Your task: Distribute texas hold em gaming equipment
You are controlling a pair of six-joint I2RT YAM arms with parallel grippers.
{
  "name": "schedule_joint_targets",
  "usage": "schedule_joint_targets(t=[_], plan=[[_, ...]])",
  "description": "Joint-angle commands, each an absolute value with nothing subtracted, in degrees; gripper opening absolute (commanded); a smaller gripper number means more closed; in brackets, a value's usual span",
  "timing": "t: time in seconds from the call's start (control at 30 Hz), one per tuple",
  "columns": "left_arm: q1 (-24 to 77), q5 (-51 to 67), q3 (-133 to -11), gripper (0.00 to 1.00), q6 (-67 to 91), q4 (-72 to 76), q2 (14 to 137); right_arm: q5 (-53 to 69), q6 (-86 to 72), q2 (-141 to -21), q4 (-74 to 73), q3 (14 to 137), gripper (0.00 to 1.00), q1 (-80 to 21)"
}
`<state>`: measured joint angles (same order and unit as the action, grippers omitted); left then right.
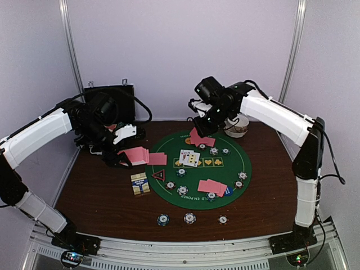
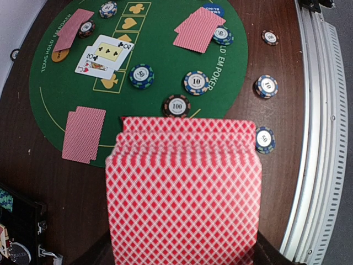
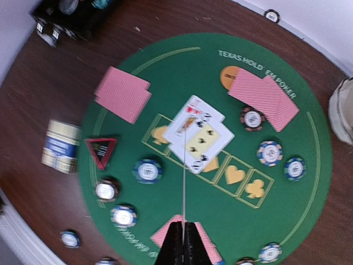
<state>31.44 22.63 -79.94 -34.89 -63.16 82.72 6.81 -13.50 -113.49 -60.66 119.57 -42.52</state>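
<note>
My left gripper [image 1: 125, 156] is shut on a fanned deck of pink-backed playing cards [image 2: 182, 187], held over the wood left of the round green mat [image 1: 194, 198]; the deck hides its fingertips. My right gripper [image 3: 183, 231] hovers over the mat's far side, shut on one card [image 3: 184, 165] that shows edge-on. Two face-up cards [image 3: 199, 138] lie overlapping at the mat's centre. Face-down card pairs [image 3: 123, 94] sit at three spots around it. Several poker chips [image 2: 197, 81] ring the mat. An orange button [image 3: 228, 74], a blue button [image 2: 213, 8] and the red-black triangle marker [image 3: 101, 150] lie on the felt.
A card box [image 1: 140, 183] lies on the wood left of the mat. The black case [image 1: 109, 95] stands at the back left, white bowls [image 1: 237, 126] at the back right. Three chips [image 1: 189, 217] sit off the mat near the front edge.
</note>
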Motion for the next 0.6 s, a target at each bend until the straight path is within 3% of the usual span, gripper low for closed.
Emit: schedule_joint_targets(t=[0.0, 0.17, 0.57], plan=[[31.1, 23.3, -81.0, 0.00, -35.4, -62.7, 82.5, -22.0, 2.7, -120.9, -63.2, 118.2, 0.00, -46.7], [31.1, 23.3, -81.3, 0.00, -35.3, -62.7, 82.4, -39.4, 13.3, -127.1, -54.1, 115.5, 0.00, -50.6], [31.1, 23.8, -81.5, 0.00, -35.0, -62.7, 82.4, -45.5, 24.6, -132.8, -38.7, 107.9, 0.00, -53.7]])
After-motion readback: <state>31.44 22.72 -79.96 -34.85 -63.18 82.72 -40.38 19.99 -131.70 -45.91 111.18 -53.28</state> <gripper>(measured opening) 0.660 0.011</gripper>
